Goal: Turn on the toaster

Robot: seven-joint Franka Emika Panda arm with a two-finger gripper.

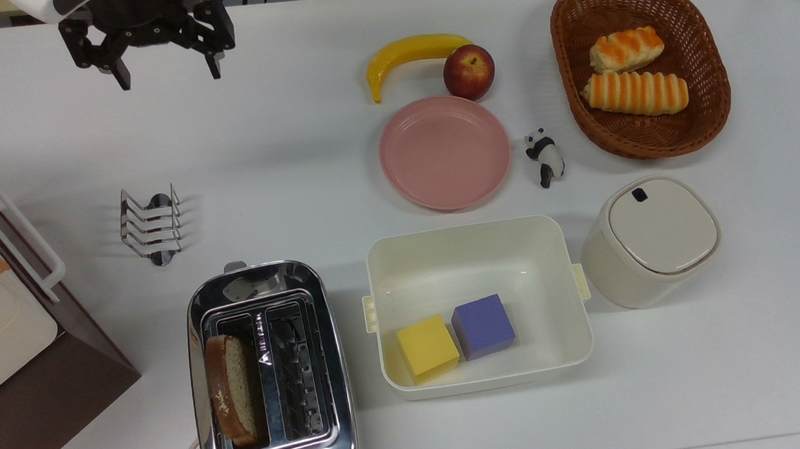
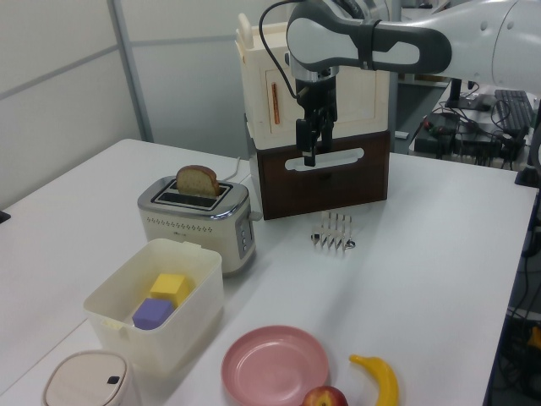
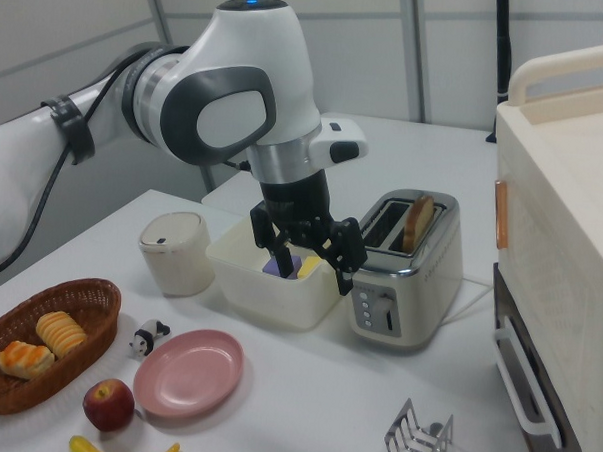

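Toaster [image 1: 270,374] is sitting at the near edge of the table [image 1: 297,168] in the top view, bottom left of centre, long axis running near-to-far. Bread slice [image 1: 232,395] is standing proud in the top view's left slot, other slot empty, so I'm judging the lever [image 3: 391,317] not yet pressed. Lever end is facing away from the near edge, toward the toast rack [image 1: 151,224]; in the right view the lever and control knobs are showing on the end panel that faces the camera. White bin [image 1: 476,304] is lying just beside the toaster on the top view's right.

Gripper [image 1: 167,72] is hanging over the far left of the table in the top view, well apart from the toaster, with the rack lying between them. Jaws are spread wide, pointing down, holding nothing and touching nothing.

Next move, as I'm reading it: travel toward the near edge, past the rack, drop at the lever end and push down on the lever. Jaws probably need closing first for a firm press.
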